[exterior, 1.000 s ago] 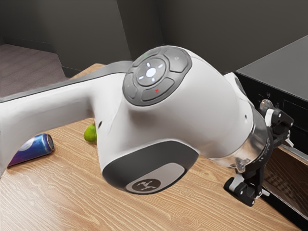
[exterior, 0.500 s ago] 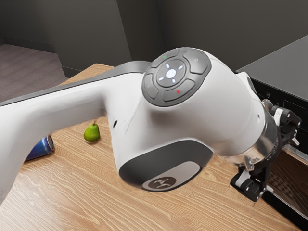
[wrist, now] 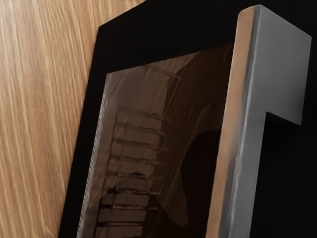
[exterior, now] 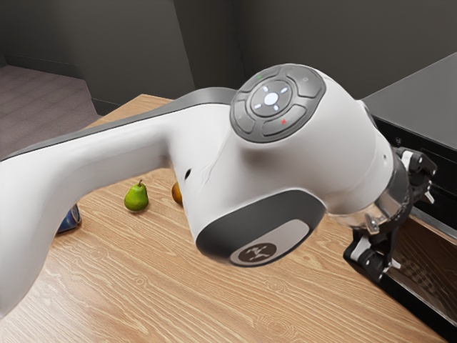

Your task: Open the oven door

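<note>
A blue can [exterior: 70,220] shows partly behind the arm, then a green pear [exterior: 136,197] on the wooden table [exterior: 128,286]. Toward the exterior view's right, the gripper [exterior: 413,230] spreads wide, gripping nothing, at the oven door [exterior: 430,266] with its long handle [wrist: 242,119].

The arm [exterior: 121,161] wore smooth white shells. Its round grey button pad [exterior: 245,127] had a glowing white centre and a red mark. Left of the pad ran a dark grey strip [exterior: 203,101]; below it, a dark panel [exterior: 214,239] bore a round logo [exterior: 258,252]. Right of it sat a silvery collar [exterior: 360,219] and the black gripper [exterior: 412,230].
</note>
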Available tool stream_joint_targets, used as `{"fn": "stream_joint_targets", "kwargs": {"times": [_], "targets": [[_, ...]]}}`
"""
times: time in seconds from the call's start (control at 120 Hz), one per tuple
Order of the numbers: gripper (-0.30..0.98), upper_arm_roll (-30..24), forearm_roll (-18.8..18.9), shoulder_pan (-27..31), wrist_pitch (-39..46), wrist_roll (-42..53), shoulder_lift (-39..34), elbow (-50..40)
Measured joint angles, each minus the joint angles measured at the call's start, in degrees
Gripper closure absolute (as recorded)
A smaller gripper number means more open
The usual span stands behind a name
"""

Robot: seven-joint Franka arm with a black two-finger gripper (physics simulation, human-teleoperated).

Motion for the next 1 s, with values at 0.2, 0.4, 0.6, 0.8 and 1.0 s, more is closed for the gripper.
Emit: {"fn": "stream_joint_targets", "kwargs": {"times": [0.2,0.4,0.6,0.8,1.0], "targets": [[0.00,-0.25,-0.90,1.57,0.18,0.31,0.01,-1.38],[0.00,-0.73,-2.73,3.13,0.76,0.67,-0.09,-4.18],[0.00,-6.13,-2.83,7.98,3.33,1.18,-8.57,-15.68],[0.01,-7.23,-1.78,9.20,6.12,1.23,-17.97,-27.41],[0.01,-18.47,1.60,22.39,7.44,-0.79,-31.14,-40.77]]}}
